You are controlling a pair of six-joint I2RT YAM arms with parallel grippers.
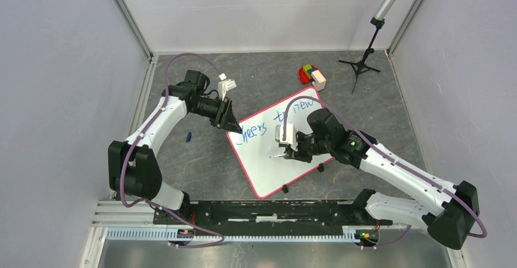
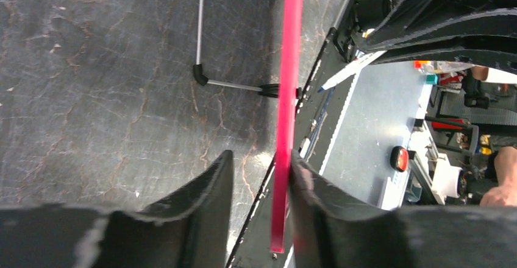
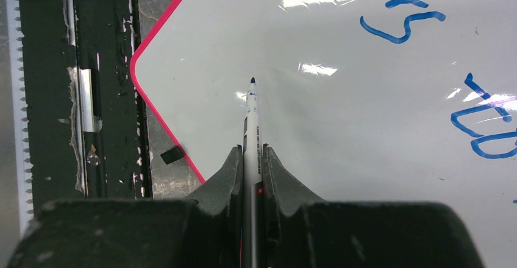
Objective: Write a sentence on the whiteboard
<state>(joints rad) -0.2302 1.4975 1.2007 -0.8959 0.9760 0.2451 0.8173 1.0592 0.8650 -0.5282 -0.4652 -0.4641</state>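
whiteboard [image 1: 274, 170] sits mid-table, turned diamond-wise, clips [image 1: 285, 189] on edge toward 5 o'clock. left gripper [image 1: 235, 126] at its 9 o'clock corner, fingers [image 2: 201, 213] partway open, straddling pink rim [image 2: 286, 97]. one pad touches, other has gap, so no clamp yet. my guess: it's there to pin board against pen push. right gripper [image 3: 251, 149] closed tight on marker [image 3: 252, 122], tip aimed 9 o'clock over blank patch at 6 o'clock of sentence [image 1: 253, 131], which reads "Cheers to new". looks lined up for second line. can't tell if tip touches.
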